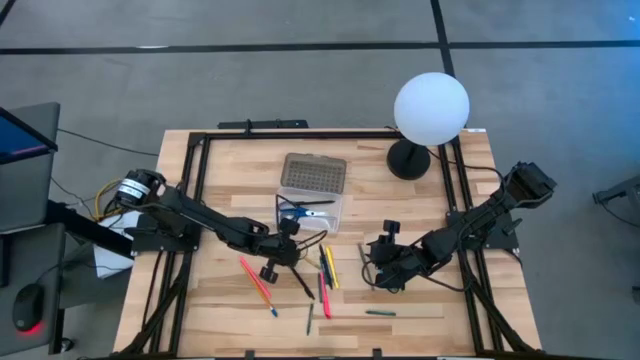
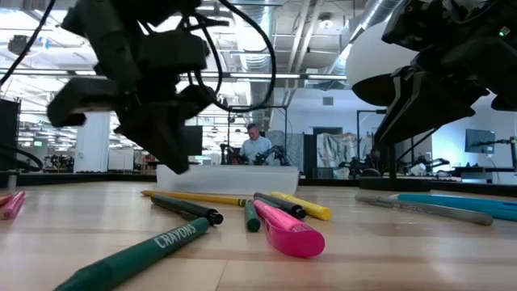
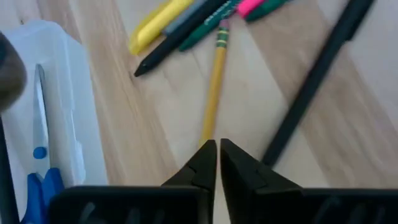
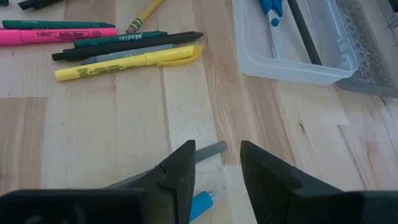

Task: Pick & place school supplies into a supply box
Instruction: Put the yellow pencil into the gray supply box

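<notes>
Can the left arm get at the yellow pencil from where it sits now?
Probably yes: the left pincer, nearly shut, sits right at the yellow pencil end, bare wood around; the black pen lies beside, not across.

light wood counter (image 1: 420, 310) with a black frame (image 1: 300, 133) round its edge. grey floor (image 1: 250, 90) crossed by dark lines. white globe lamp (image 1: 431, 107) on a black base at the counter's far right. monitor (image 1: 22, 135) to the left. low view: open office hall, exposed ceiling ducts (image 2: 380, 12), white pillars, a seated person (image 2: 257, 145) far back.
</notes>
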